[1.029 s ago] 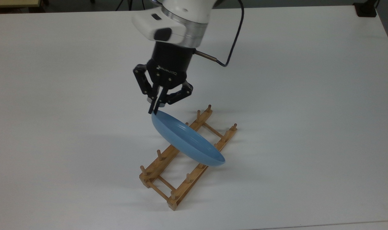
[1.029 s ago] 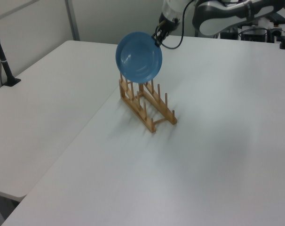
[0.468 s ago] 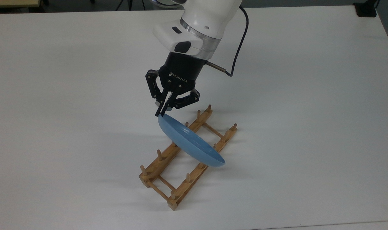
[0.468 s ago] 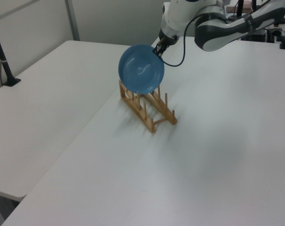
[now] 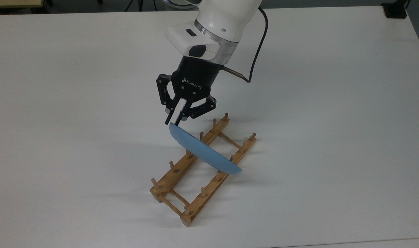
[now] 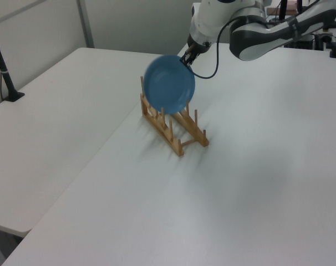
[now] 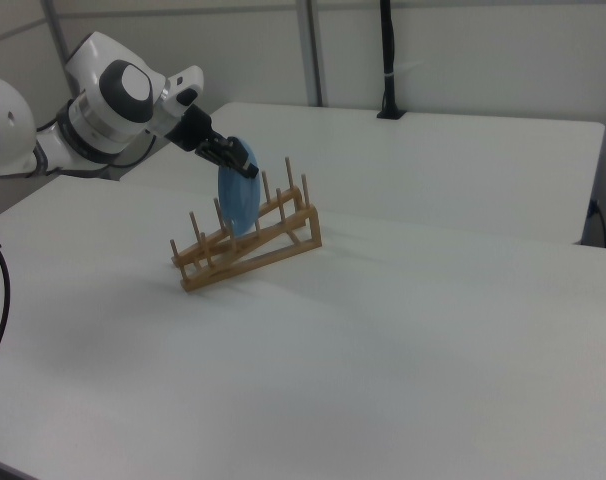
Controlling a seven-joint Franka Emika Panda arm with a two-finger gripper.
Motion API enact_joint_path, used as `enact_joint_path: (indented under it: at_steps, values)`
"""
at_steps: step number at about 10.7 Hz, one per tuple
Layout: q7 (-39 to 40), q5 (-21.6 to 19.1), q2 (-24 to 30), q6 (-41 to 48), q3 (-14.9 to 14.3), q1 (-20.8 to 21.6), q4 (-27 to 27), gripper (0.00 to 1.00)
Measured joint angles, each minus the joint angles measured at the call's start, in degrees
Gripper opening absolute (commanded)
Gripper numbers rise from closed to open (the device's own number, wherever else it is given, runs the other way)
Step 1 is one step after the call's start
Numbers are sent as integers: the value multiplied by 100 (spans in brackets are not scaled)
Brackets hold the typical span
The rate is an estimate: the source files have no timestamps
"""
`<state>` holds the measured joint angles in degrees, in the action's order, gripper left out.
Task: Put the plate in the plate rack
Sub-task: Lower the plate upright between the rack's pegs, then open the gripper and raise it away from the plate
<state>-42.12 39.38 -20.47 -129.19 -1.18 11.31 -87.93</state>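
The light-blue plate (image 5: pixel 206 153) stands nearly on edge across the middle of the wooden plate rack (image 5: pixel 168 179), its lower rim down between the pegs. My gripper (image 5: pixel 171 123) hangs right at the plate's upper rim, at the top view's left end of the plate. Its fingers are a little apart, with white table showing between them: open. In the left view the plate (image 6: pixel 169 84) is blurred over the rack (image 6: pixel 179 145), with the gripper (image 6: pixel 186 60) at its upper right. The right view shows the plate (image 7: pixel 237 198) upright in the rack (image 7: pixel 253 252) under the gripper (image 7: pixel 245 165).
The rack lies on a wide white table (image 5: pixel 333 137). A black cable (image 5: pixel 256 48) loops from the wrist. A black clamp post (image 6: pixel 4 66) stands at the left view's far left, and a black pole (image 7: pixel 386 60) at the back of the right view.
The arm came down towards the rack, then stayed still. The fingers have parted slightly, and the plate has tipped more upright and sunk lower between the pegs.
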Motion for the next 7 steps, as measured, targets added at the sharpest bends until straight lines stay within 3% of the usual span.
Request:
enact_joint_path:
  at_steps: [2, 5, 7]
  values:
    - [0, 1, 0, 0, 0, 2, 1, 90]
    - [-5, 1, 0, 0, 0, 4, 9, 100]
    - [-10, 1, 4, 0, 4, 37, 27, 100]
